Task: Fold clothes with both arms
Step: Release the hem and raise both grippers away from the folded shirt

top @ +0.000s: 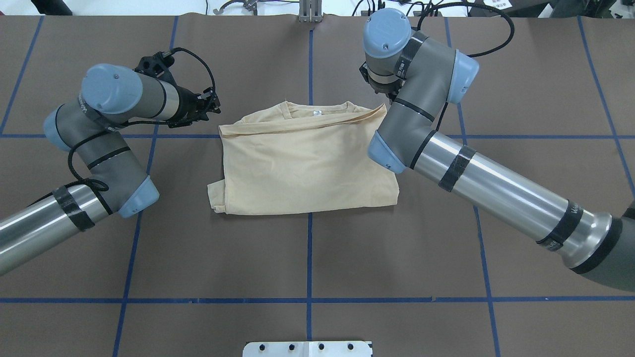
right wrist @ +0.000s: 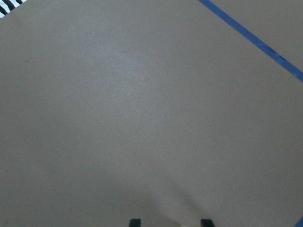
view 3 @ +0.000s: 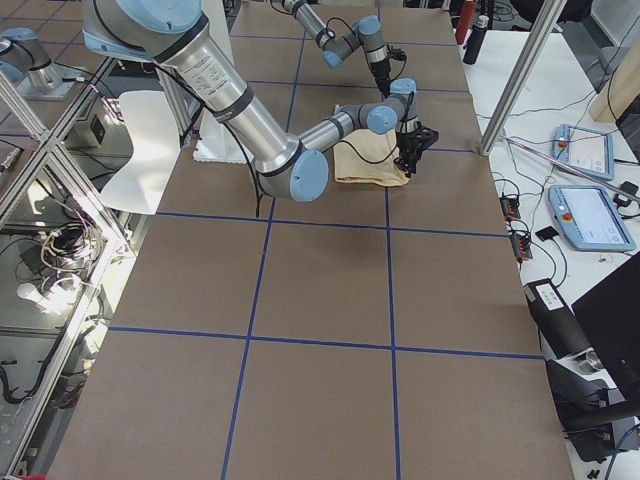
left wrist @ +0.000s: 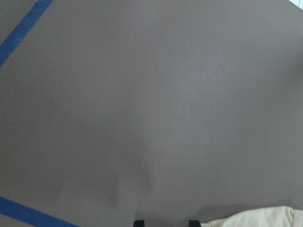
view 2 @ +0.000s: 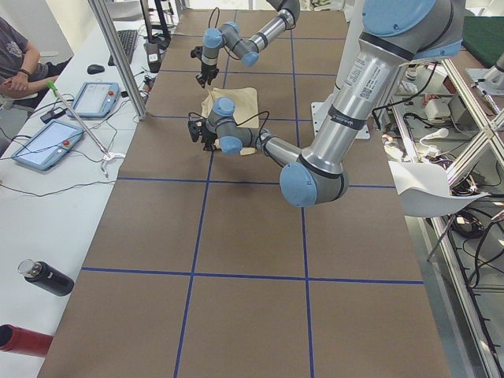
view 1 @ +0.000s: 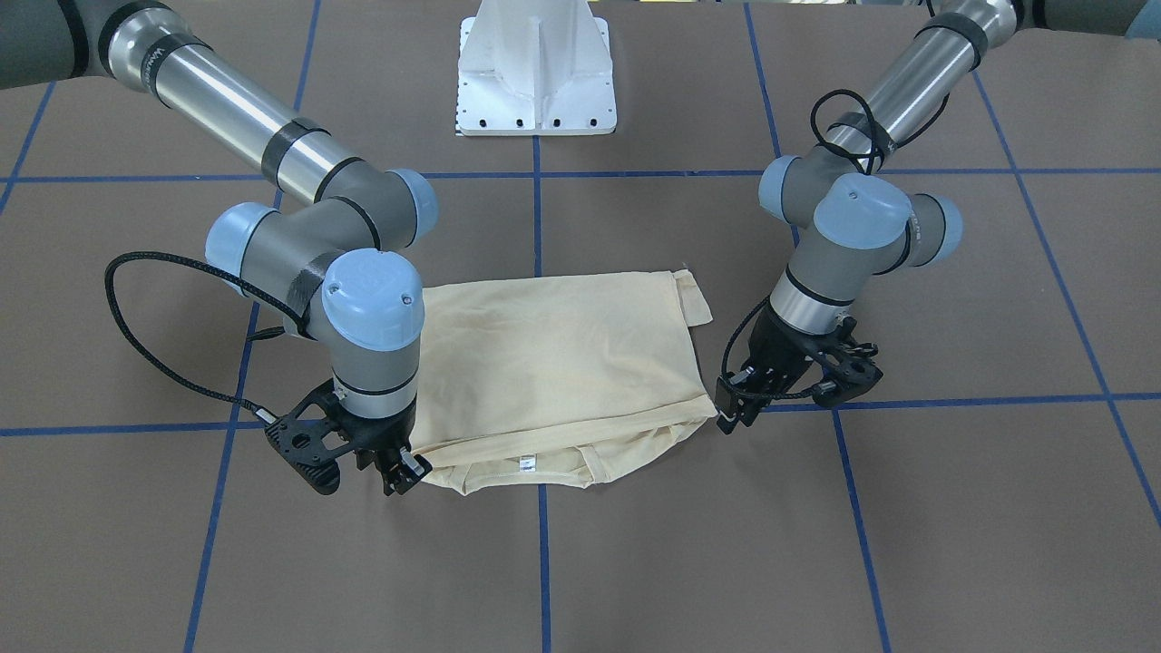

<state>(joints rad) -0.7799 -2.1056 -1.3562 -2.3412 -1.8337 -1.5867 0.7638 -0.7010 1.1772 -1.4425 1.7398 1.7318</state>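
Observation:
The pale yellow shirt (view 1: 553, 363) lies folded into a rectangle on the brown table, print hidden, its collar and white neck label (view 1: 523, 463) on the edge far from the robot. In the overhead view the shirt (top: 307, 168) sits between both arms. My left gripper (view 1: 728, 415) hangs low just beside the shirt's far left corner; its wrist view shows the gripper (left wrist: 165, 222) open over bare table, with cloth (left wrist: 255, 221) off to one side. My right gripper (view 1: 404, 472) stands at the opposite far corner, open (right wrist: 170, 222) with only table between its tips.
The white pedestal base (view 1: 537, 73) stands at the robot's side of the table. Blue tape lines (top: 309, 258) grid the brown surface. Beyond the table's far side sit a person's arm (view 2: 16, 63), tablets (view 2: 47, 146) and a dark bottle (view 2: 47, 277).

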